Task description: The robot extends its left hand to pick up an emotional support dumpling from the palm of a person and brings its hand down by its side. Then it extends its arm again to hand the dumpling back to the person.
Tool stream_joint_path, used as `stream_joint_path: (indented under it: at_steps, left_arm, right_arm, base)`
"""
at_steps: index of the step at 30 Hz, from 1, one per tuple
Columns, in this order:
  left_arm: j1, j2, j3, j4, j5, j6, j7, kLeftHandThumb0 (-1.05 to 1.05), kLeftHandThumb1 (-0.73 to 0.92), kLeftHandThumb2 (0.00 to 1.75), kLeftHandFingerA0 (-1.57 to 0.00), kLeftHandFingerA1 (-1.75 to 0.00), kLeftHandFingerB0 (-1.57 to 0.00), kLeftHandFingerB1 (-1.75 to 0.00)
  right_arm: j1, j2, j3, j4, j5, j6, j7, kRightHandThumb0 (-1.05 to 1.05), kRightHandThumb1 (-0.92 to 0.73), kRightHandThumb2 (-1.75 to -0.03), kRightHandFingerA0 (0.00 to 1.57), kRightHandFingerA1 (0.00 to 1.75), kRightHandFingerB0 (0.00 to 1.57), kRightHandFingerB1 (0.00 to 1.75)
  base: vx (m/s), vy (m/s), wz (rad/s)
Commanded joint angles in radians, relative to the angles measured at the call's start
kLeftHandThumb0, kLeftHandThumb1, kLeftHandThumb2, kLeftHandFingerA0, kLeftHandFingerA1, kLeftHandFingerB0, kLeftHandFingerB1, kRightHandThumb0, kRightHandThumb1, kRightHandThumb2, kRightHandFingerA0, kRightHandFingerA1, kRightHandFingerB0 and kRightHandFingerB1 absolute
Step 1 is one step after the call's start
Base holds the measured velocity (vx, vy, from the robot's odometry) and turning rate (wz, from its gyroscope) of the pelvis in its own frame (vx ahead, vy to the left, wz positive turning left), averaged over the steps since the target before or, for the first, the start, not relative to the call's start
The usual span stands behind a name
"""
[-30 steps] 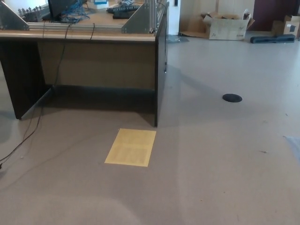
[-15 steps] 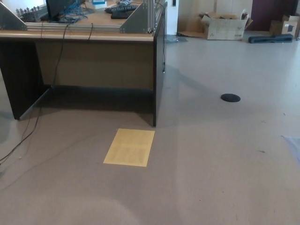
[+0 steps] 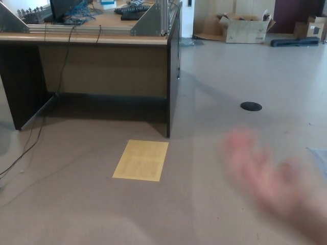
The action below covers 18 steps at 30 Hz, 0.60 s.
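We are looking down at a grey floor [image 3: 214, 81] from the head view. Neither of the robot's hands is showing, so we cannot tell how their fingers are set. Nearest to us, at the lower right, a person's hand [image 3: 271, 176] is entering the picture. It is heavily blurred, with the fingers pointing up and to the left and appearing spread apart. We cannot tell whether anything is lying in the palm, and we are not making out the dumpling anywhere in this view; its place cannot be told.

To the left of the person's hand, well apart from it, a yellow sheet [image 3: 141, 160] is lying flat on the floor. It is sitting just in front of the right-hand leg panel of a dark table [image 3: 102, 66]. A black cable [image 3: 30, 145] is trailing down from the table's left side and running across the floor toward the left edge.

On the table top we are seeing metal frame pieces [image 3: 150, 20], a tangle of blue wire [image 3: 76, 13] and a dark keyboard [image 3: 134, 11].

Further out on the open floor, a small black round disc [image 3: 251, 106] is lying flat. At the far wall an open cardboard box [image 3: 245, 28] is standing, with a long dark bag [image 3: 295, 41] lying to its right.
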<state>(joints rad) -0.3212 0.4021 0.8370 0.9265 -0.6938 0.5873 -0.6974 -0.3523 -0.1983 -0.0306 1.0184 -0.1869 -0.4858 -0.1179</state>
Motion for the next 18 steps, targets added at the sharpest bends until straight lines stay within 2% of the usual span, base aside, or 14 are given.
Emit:
stream_joint_path:
  at_steps: [1,2,8,9,10,11,12,14,18]
  left_arm:
    - [0.015,0.029,-0.003,-0.013,-0.031,0.011,-0.006,-0.4,0.92,0.67,-0.8,-1.75,-0.54,-0.73]
    - [0.01,0.03,-0.006,-0.039,-0.032,-0.01,-0.024,-0.36,0.92,0.69,-0.73,-1.75,-0.43,-0.9]
    - [0.004,0.029,-0.014,-0.086,-0.039,-0.039,-0.046,-0.36,0.92,0.69,-0.73,-1.75,-0.43,-0.9]
    - [-0.091,0.058,-0.049,-0.258,-0.035,-0.067,-0.005,-0.16,0.85,0.65,-0.9,-1.53,-0.78,-0.92]
    - [-0.167,0.079,-0.094,-0.369,-0.013,-0.109,0.004,-0.09,0.78,0.68,-0.91,-1.3,-0.88,-0.86]
    - [-0.217,0.092,-0.125,-0.442,0.002,-0.137,0.008,-0.09,0.78,0.68,-0.91,-1.3,-0.88,-0.86]
    - [-0.254,0.105,-0.159,-0.515,0.021,-0.135,0.034,-0.14,0.79,0.63,-0.97,-1.36,-0.93,-0.8]
    - [-0.284,0.116,-0.193,-0.598,0.038,-0.114,0.078,-0.14,0.79,0.63,-0.97,-1.36,-0.93,-0.8]
    - [-0.279,0.112,-0.194,-0.615,0.035,-0.108,0.091,-0.14,0.79,0.63,-0.97,-1.36,-0.93,-0.8]
  right_arm:
    - [0.001,-0.011,0.005,0.001,0.004,0.008,0.001,-0.37,-0.64,-0.59,0.76,0.47,0.52,0.38]
    - [-0.002,-0.011,0.006,0.002,0.004,0.01,0.002,-0.38,-0.63,-0.59,0.75,0.47,0.52,0.38]
    - [-0.007,-0.01,0.008,0.005,0.007,0.012,0.001,-0.38,-0.63,-0.59,0.75,0.47,0.52,0.38]
    - [0.002,-0.013,0.005,-0.001,0.013,0.015,0.005,-0.38,-0.63,-0.59,0.75,0.47,0.53,0.39]
    - [0.003,-0.015,0.005,-0.001,0.012,0.017,0.005,-0.38,-0.65,-0.6,0.76,0.47,0.53,0.39]
    - [0.004,-0.016,0.005,0.0,0.011,0.018,0.004,-0.38,-0.65,-0.6,0.76,0.47,0.53,0.39]
    - [0.002,-0.017,0.007,0.001,0.009,0.021,0.002,-0.39,-0.65,-0.6,0.76,0.47,0.53,0.39]
    - [0.001,-0.018,0.008,0.001,0.006,0.023,-0.002,-0.39,-0.65,-0.6,0.76,0.47,0.53,0.39]
    - [0.001,-0.018,0.008,0.001,0.006,0.024,-0.002,-0.39,-0.65,-0.6,0.76,0.47,0.53,0.39]
  base:
    - [0.0,0.0,0.0]
    - [0.0,0.0,0.0]
    - [0.0,0.0,0.0]
    - [0.0,0.0,0.0]
    - [0.0,0.0,0.0]
    - [0.0,0.0,0.09]
    - [0.0,0.0,0.06]
    - [0.0,0.0,0.0]
    - [0.0,0.0,0.0]
